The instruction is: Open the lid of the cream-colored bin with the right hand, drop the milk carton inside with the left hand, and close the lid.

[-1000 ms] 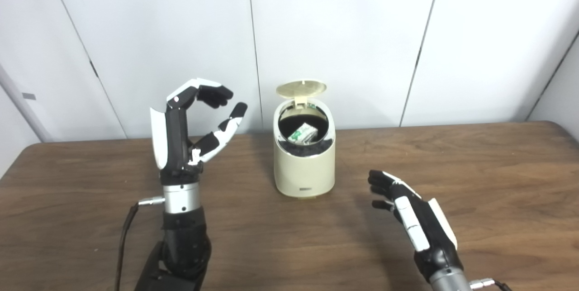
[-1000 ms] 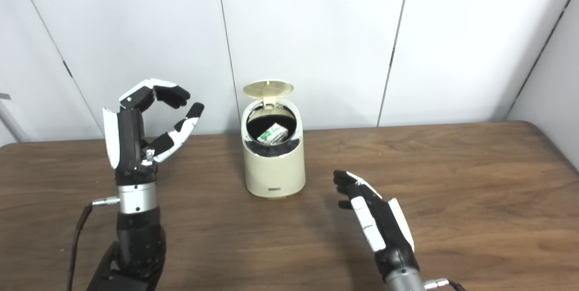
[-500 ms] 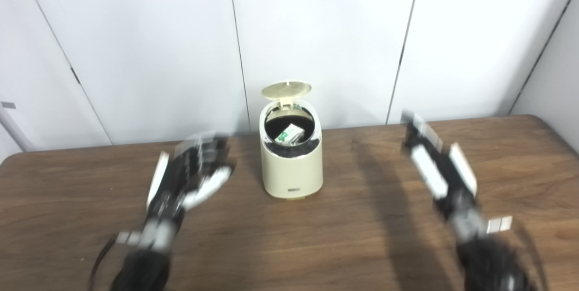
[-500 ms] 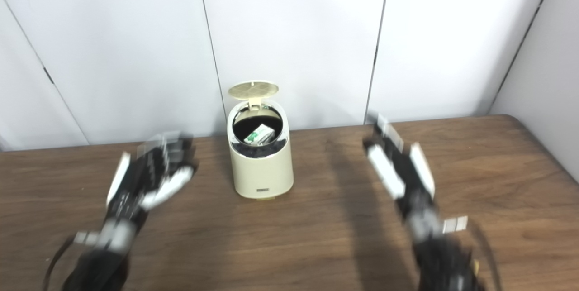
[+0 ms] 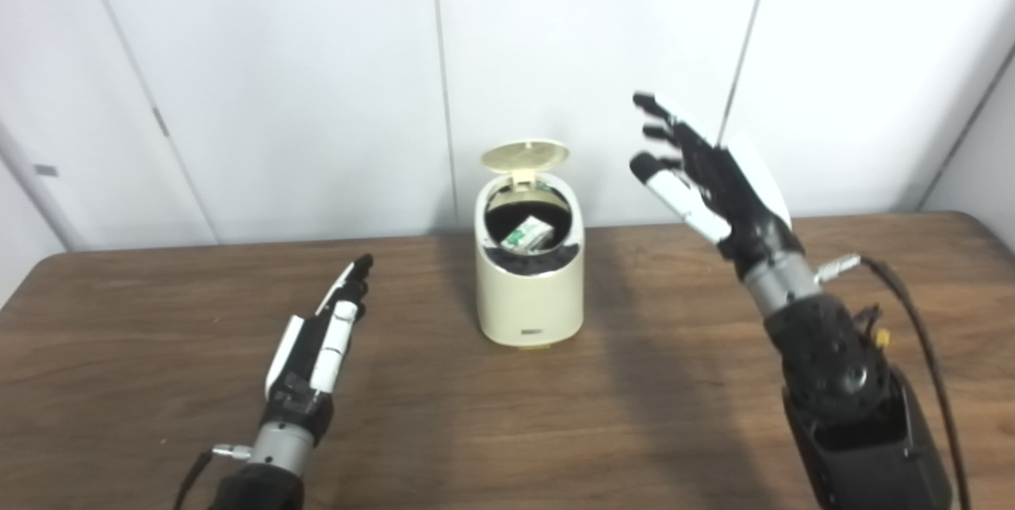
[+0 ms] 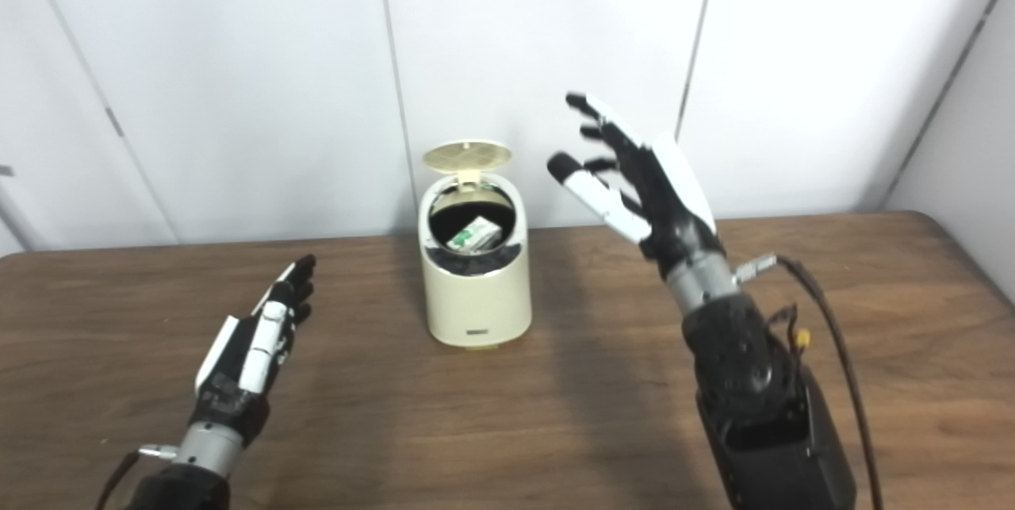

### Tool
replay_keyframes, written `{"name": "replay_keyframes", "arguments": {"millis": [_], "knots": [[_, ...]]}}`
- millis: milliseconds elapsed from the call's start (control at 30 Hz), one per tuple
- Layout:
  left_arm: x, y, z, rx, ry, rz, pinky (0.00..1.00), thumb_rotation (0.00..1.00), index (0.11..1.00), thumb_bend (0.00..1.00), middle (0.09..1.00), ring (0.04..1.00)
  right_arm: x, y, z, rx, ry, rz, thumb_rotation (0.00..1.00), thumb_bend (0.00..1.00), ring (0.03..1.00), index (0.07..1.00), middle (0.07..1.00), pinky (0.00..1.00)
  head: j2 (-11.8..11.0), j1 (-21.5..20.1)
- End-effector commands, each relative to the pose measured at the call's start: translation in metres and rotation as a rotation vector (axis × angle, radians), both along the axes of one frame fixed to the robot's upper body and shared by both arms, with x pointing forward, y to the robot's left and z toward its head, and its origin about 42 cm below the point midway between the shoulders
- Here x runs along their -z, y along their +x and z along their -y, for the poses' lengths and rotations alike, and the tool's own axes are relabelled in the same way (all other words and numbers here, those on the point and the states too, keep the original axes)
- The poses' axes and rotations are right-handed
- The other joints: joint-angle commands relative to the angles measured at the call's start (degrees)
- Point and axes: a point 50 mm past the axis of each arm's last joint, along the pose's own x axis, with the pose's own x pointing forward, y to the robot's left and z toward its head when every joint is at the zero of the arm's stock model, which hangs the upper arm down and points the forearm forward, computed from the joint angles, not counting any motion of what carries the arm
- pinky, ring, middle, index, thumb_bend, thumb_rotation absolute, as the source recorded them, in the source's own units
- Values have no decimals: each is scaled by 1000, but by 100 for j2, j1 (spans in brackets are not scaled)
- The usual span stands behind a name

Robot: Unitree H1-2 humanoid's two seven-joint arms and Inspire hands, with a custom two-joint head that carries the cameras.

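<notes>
The cream-colored bin (image 5: 529, 296) stands at the back middle of the table, its round lid (image 5: 526, 155) tipped up behind the opening. A white and green milk carton (image 5: 529, 233) lies tilted inside on the dark liner. My right hand (image 5: 702, 169) is raised to the right of the lid, at about its height, fingers spread and holding nothing; it does not touch the lid. My left hand (image 5: 321, 335) lies low over the table to the left of the bin, fingers stretched forward and empty.
The brown wooden table (image 5: 650, 431) runs across the whole view, its back edge against white wall panels (image 5: 595, 58). A black cable (image 5: 912, 312) trails from my right wrist.
My left hand dropped from a raised, curled pose down low over the table and straightened. My right hand rose from low over the table to lid height on the bin's right. The camera view swayed meanwhile.
</notes>
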Motion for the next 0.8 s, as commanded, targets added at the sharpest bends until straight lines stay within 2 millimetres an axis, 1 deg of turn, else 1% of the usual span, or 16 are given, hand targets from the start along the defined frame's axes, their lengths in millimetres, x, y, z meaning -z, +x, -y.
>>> {"name": "replay_keyframes", "arguments": {"millis": [0, 67, 133, 267, 300, 467, 667, 733, 767], "knots": [[-11, 2, -6, -23, 17, 64, 1000, 1000, 1000, 663, 1000, 1000, -21, 3, -8, -8, -71, 60, 985, 610, 896, 901, 935, 741, 0, 3], [-9, 2, -5, -30, 16, 55, 1000, 1000, 1000, 663, 1000, 1000, -27, 4, -13, -9, -117, 73, 997, 616, 892, 903, 930, 746, 1, 10], [-6, 2, -5, -35, 23, 51, 1000, 1000, 1000, 663, 1000, 1000, -33, 6, -18, -21, -136, 85, 999, 603, 887, 905, 922, 783, -4, 10], [-1, 0, -4, -36, 5, 27, 1000, 1000, 1000, 672, 1000, 1000, -44, 13, -27, -38, -140, 107, 972, 559, 875, 910, 909, 797, -9, 8], [1, -1, -4, -36, 11, 25, 1000, 1000, 1000, 671, 1000, 1000, -47, 15, -29, -42, -139, 115, 954, 551, 876, 907, 905, 796, -10, 10], [5, -5, -4, -31, 35, 16, 1000, 1000, 1000, 659, 1000, 1000, -58, 24, -34, -49, -163, 129, 935, 529, 863, 893, 891, 773, -3, 25], [10, -12, -4, -51, 44, 0, 1000, 1000, 1000, 661, 1000, 1000, -61, 38, -39, -75, -218, 125, 926, 533, 869, 882, 885, 783, -20, 21], [13, -15, -5, -56, 31, -9, 1000, 1000, 1000, 672, 1000, 1000, -60, 41, -40, -80, -234, 116, 927, 550, 877, 881, 884, 798, 2, 23], [14, -16, -5, -58, 22, -13, 1000, 1000, 1000, 674, 1000, 1000, -59, 43, -41, -82, -240, 112, 929, 555, 878, 881, 884, 800, -23, 47]]}}
